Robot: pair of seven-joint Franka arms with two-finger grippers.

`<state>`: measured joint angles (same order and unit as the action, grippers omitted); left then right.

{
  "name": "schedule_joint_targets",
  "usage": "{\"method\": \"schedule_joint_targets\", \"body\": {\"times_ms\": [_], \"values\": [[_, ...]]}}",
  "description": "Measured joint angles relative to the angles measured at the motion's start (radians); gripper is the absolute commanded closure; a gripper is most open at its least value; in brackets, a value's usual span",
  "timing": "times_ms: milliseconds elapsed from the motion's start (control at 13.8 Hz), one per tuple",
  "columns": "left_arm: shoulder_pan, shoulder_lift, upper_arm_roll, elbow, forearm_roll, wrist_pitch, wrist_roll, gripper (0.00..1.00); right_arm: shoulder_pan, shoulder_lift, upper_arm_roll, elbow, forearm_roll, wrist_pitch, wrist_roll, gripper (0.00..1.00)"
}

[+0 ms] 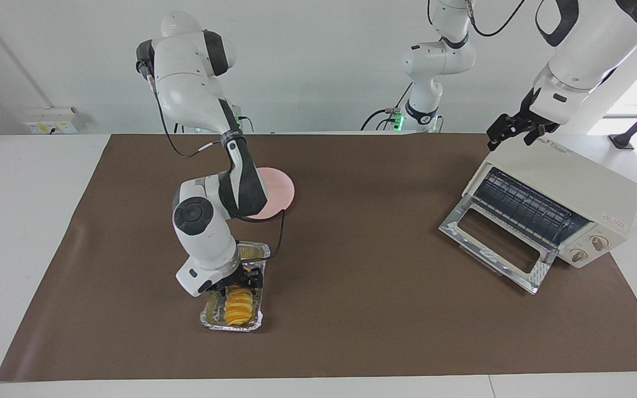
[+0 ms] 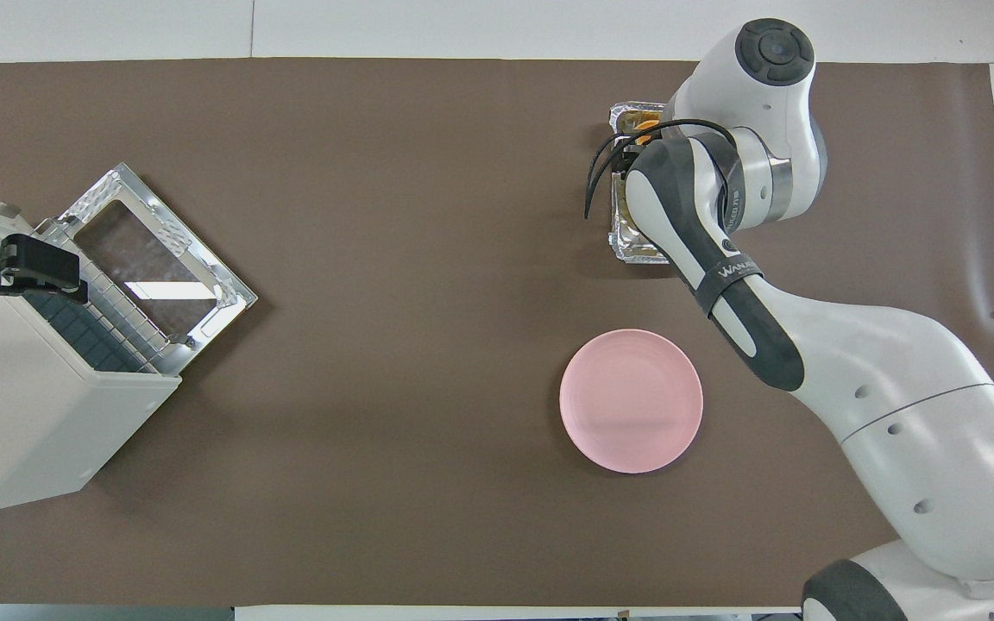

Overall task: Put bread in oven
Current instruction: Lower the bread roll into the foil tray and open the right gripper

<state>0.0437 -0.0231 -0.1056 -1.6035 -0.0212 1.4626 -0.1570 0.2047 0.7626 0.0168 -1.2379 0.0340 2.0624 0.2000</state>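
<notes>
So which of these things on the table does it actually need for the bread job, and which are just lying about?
Needed:
- bread, lying in the foil tray
- oven, door down
- right pincer, low over the bread
- left pincer, waiting over the oven

Lying about:
- pink plate
</notes>
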Motion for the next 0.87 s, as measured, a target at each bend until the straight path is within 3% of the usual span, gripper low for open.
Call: {"method": "schedule_joint_targets", "body": {"times_ms": [870], "values": [[0.0,0.0,0.0,0.0,0.0,0.0,0.0,0.0,-0.062,-0.078,-0.001,0.001,0.005,-0.096,-0.018,0.0]]}}
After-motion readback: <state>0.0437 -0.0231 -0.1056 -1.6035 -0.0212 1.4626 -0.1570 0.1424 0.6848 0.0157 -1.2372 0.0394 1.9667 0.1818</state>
